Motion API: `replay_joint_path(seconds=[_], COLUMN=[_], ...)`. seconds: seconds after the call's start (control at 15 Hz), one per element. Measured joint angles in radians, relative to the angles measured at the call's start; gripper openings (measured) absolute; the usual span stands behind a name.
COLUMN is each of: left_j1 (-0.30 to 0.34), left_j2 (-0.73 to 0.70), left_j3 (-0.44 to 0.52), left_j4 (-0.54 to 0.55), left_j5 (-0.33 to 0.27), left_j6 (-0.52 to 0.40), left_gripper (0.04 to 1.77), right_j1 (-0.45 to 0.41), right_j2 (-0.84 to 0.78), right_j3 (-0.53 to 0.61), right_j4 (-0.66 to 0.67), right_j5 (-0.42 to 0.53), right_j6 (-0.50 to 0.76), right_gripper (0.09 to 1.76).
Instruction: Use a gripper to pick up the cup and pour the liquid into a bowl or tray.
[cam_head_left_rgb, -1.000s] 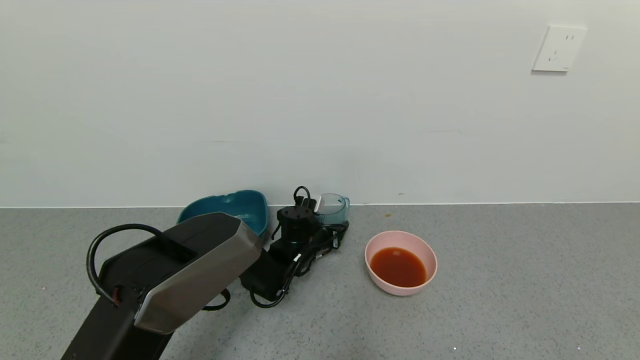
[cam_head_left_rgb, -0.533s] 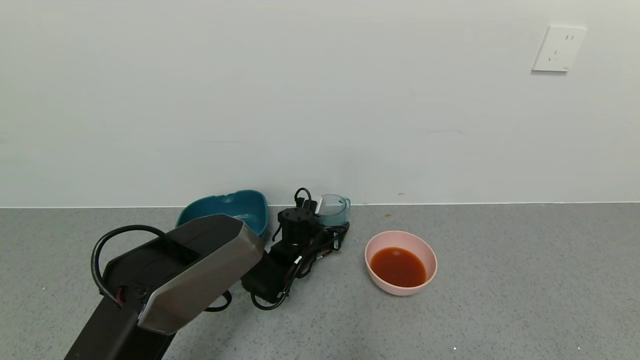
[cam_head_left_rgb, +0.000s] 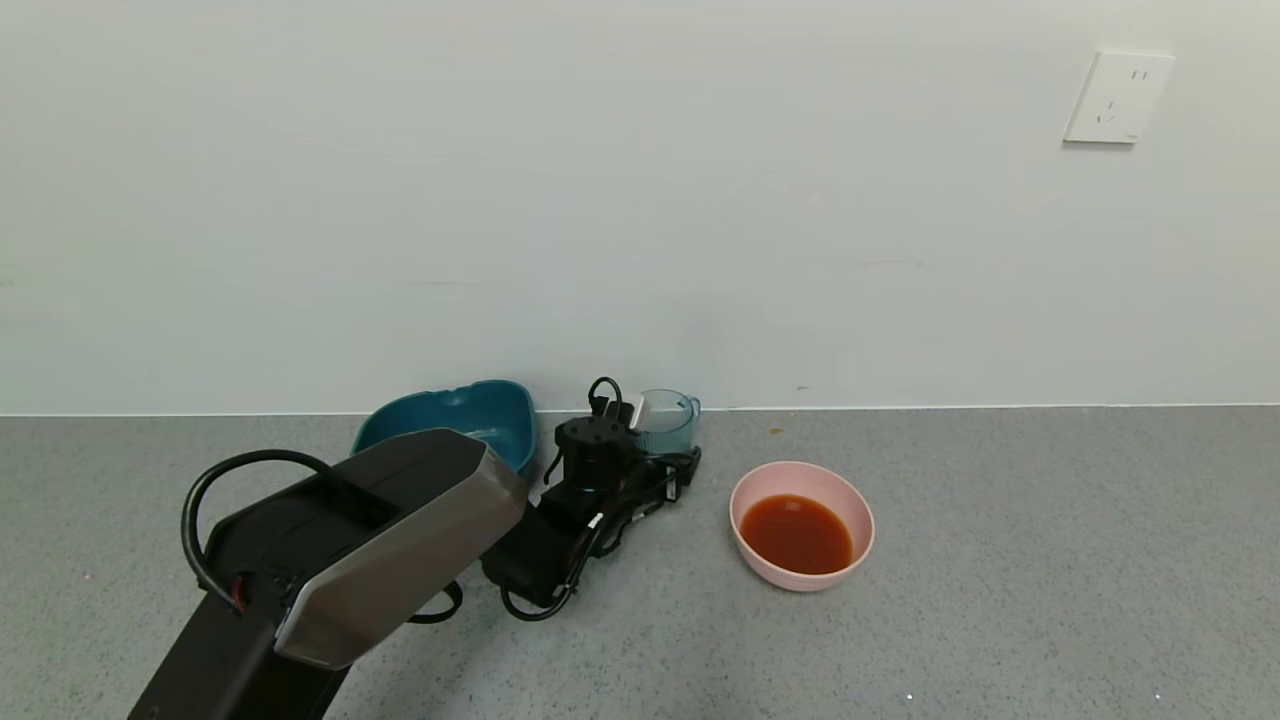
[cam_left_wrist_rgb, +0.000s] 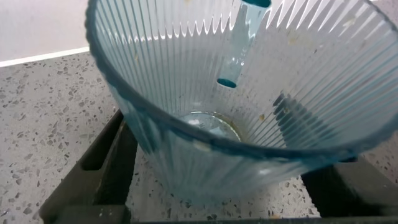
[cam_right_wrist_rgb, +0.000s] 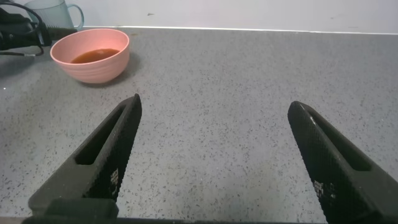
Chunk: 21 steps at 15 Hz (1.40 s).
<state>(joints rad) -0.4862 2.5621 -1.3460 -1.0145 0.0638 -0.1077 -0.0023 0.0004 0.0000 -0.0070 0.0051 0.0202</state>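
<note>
The left hand (cam_head_left_rgb: 655, 465) sits low on the bench by the back wall, its two dark fingers (cam_left_wrist_rgb: 99, 168) standing on either side of the cup (cam_left_wrist_rgb: 249, 106). The left wrist view shows the cup between them, and they are opening to let it go. The cup stands upright on the bench with its handle on the right, and it looks empty apart from a faint residue at the bottom, so the pour seems done and the cup set down out of the way, near the wall.

The liquid (cam_head_left_rgb: 796, 533), orange-red and opaque, fills the lower part of the pink bowl (cam_head_left_rgb: 800, 480), which stands apart from the cup on the robot's right. A dark teal tub (cam_head_left_rgb: 450, 415) sits just behind the left arm, on the cup's other side.

The right hand (cam_right_wrist_rgb: 214, 155) hangs released over bare bench, its fingers spread wide and holding nothing, well away from the bowl; it looks parked.

The bench (cam_head_left_rgb: 1050, 560) is grey speckled stone. It meets a plain pale wall (cam_head_left_rgb: 640, 200), which carries a white socket plate (cam_head_left_rgb: 1118, 97).
</note>
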Motion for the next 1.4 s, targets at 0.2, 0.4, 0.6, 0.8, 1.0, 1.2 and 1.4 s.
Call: replay_joint_path(seconds=[0.2, 0.4, 0.6, 0.8, 1.0, 1.2, 1.4], left_j1=[-0.001, -0.002, -0.002, -0.003, -0.004, -0.007, -0.012], left_j2=[-0.006, -0.014, -0.026, -0.041, -0.08, -0.143, -0.245], left_j3=[0.008, 0.017, 0.029, 0.046, 0.1, 0.201, 0.319], left_j4=[0.006, 0.009, 0.013, 0.016, 0.012, 0.005, 0.003], left_j5=[0.001, 0.003, 0.013, 0.038, 0.041, 0.04, 0.039], left_j6=[-0.001, 0.0, 0.005, 0.025, 0.025, 0.024, 0.026], left_gripper=[1.61, 1.64, 1.67, 1.68, 1.69, 1.7, 1.7], right_j1=[0.0, 0.0, 0.0, 0.0, 0.0, 0.0, 0.0], right_j2=[0.0, 0.0, 0.0, 0.0, 0.0, 0.0, 0.0], right_j3=[0.0, 0.0, 0.0, 0.0, 0.0, 0.0, 0.0], right_j4=[0.0, 0.0, 0.0, 0.0, 0.0, 0.0, 0.0], right_j5=[0.001, 0.0, 0.0, 0.0, 0.0, 0.0, 0.0], right_j6=[0.0, 0.0, 0.0, 0.0, 0.0, 0.0, 0.0], right_gripper=[1.71, 1.71, 1.71, 1.71, 1.71, 1.71, 1.71])
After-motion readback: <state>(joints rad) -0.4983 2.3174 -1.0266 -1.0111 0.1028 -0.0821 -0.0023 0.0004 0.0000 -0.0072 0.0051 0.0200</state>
